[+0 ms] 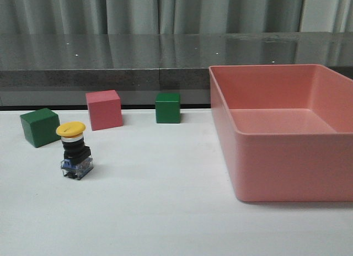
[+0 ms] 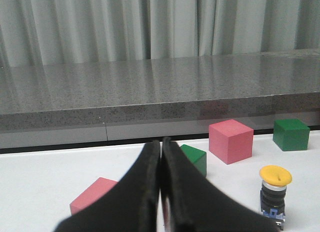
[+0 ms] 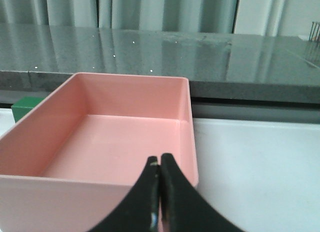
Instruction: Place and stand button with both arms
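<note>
The button (image 1: 75, 151) is standing upright on the white counter (image 1: 165, 212), its yellow mushroom cap on top, the silver ring and black body beneath it, and the clear-blue square base resting on the surface. Nothing is touching it.

The left claw (image 2: 161, 192) is showing in its wrist view with its two dark fingers pressed together, closed and gripping nothing. The button (image 2: 274, 194) is sitting beyond and to one side of this claw, apart from it. Just past the fingertips a green cube (image 2: 195, 159) is peeking out, with a pink cube (image 2: 231, 141) farther off behind it and a second green cube (image 2: 291, 134) farther still toward the grey ledge (image 2: 150, 92). Another pink block (image 2: 92, 194) is lying close beside the claw's fingers on the other side; whether it is touching them cannot be told.

The right claw (image 3: 160, 197) is likewise closed, fingers meeting with nothing between them. It is hovering at the near wall of the salmon-pink bin (image 3: 30, 192), which is opening out directly ahead of it. In the front view the bin (image 1: 276, 168) is standing well apart from the button, and neither claw is appearing there.
</note>
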`<move>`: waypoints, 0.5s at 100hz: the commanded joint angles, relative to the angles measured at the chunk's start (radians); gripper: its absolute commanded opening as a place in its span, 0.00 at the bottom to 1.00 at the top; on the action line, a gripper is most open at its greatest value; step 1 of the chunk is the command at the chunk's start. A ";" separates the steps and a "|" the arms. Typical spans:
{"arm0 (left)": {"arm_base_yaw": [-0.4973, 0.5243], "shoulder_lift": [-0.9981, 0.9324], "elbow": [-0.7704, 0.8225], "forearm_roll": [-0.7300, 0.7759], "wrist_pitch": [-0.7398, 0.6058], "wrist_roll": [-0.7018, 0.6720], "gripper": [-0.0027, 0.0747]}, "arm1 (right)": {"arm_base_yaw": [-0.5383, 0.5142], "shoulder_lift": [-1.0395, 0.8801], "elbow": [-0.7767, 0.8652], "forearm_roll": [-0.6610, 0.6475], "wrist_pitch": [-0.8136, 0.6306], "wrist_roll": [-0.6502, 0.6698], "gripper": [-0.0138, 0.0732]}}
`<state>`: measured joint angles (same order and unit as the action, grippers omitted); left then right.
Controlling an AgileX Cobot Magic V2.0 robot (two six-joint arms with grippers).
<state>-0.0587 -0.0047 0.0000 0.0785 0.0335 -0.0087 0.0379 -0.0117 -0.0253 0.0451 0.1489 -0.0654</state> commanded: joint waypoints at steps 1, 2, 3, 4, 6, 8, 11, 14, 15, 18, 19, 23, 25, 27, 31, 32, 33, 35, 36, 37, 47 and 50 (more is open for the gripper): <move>0.002 -0.032 0.046 0.002 -0.081 -0.009 0.01 | -0.015 -0.017 0.008 0.015 -0.135 0.003 0.09; 0.002 -0.032 0.046 0.002 -0.081 -0.009 0.01 | -0.015 -0.017 0.011 0.015 -0.135 0.003 0.09; 0.002 -0.032 0.046 0.002 -0.081 -0.009 0.01 | -0.015 -0.017 0.017 0.015 -0.149 0.003 0.09; 0.002 -0.032 0.046 0.002 -0.081 -0.009 0.01 | -0.015 -0.017 0.021 0.015 -0.154 0.003 0.09; 0.002 -0.032 0.046 0.002 -0.081 -0.009 0.01 | -0.015 -0.017 0.030 0.015 -0.170 0.003 0.09; 0.002 -0.032 0.046 0.002 -0.081 -0.009 0.01 | -0.015 -0.017 0.039 0.015 -0.184 0.003 0.09; 0.002 -0.032 0.046 0.002 -0.081 -0.009 0.01 | -0.015 -0.017 0.039 0.015 -0.180 0.003 0.09; 0.002 -0.032 0.046 0.002 -0.081 -0.009 0.01 | -0.015 -0.017 0.038 0.015 -0.175 0.003 0.09; 0.002 -0.032 0.046 0.002 -0.081 -0.009 0.01 | -0.015 -0.017 0.038 0.015 -0.178 0.003 0.09; 0.002 -0.032 0.046 0.002 -0.081 -0.009 0.01 | -0.015 -0.017 0.038 0.015 -0.178 0.003 0.09; 0.002 -0.032 0.046 0.002 -0.081 -0.009 0.01 | -0.015 -0.017 0.038 0.015 -0.176 0.003 0.09; 0.002 -0.032 0.046 0.002 -0.081 -0.009 0.01 | -0.015 -0.017 0.038 0.015 -0.173 0.003 0.09; 0.002 -0.032 0.046 0.002 -0.081 -0.009 0.01 | -0.015 -0.017 0.038 0.015 -0.171 0.003 0.09; 0.002 -0.032 0.046 0.002 -0.081 -0.009 0.01 | -0.015 -0.017 0.038 0.015 -0.169 0.003 0.09; 0.002 -0.032 0.046 0.002 -0.081 -0.009 0.01 | -0.015 -0.017 0.038 0.015 -0.166 0.003 0.09; 0.002 -0.032 0.046 0.002 -0.081 -0.009 0.01 | -0.015 -0.017 0.038 0.015 -0.165 0.003 0.09; 0.002 -0.032 0.046 0.002 -0.081 -0.009 0.01 | -0.015 -0.017 0.038 0.015 -0.164 0.003 0.09; 0.002 -0.032 0.046 0.002 -0.081 -0.009 0.01 | -0.015 -0.017 0.038 0.015 -0.164 0.003 0.09; 0.002 -0.032 0.046 0.002 -0.081 -0.009 0.01 | -0.015 -0.017 0.038 0.015 -0.164 0.003 0.09; 0.002 -0.032 0.046 0.002 -0.081 -0.009 0.01 | -0.015 -0.017 0.038 0.015 -0.164 0.003 0.09; 0.002 -0.032 0.046 0.002 -0.081 -0.009 0.01 | -0.015 -0.017 0.038 0.015 -0.164 0.003 0.09; 0.002 -0.032 0.046 0.002 -0.081 -0.009 0.01 | -0.015 -0.017 0.038 0.015 -0.164 0.003 0.09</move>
<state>-0.0587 -0.0047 0.0000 0.0785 0.0335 -0.0087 0.0261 -0.0117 0.0236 0.0558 0.0692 -0.0632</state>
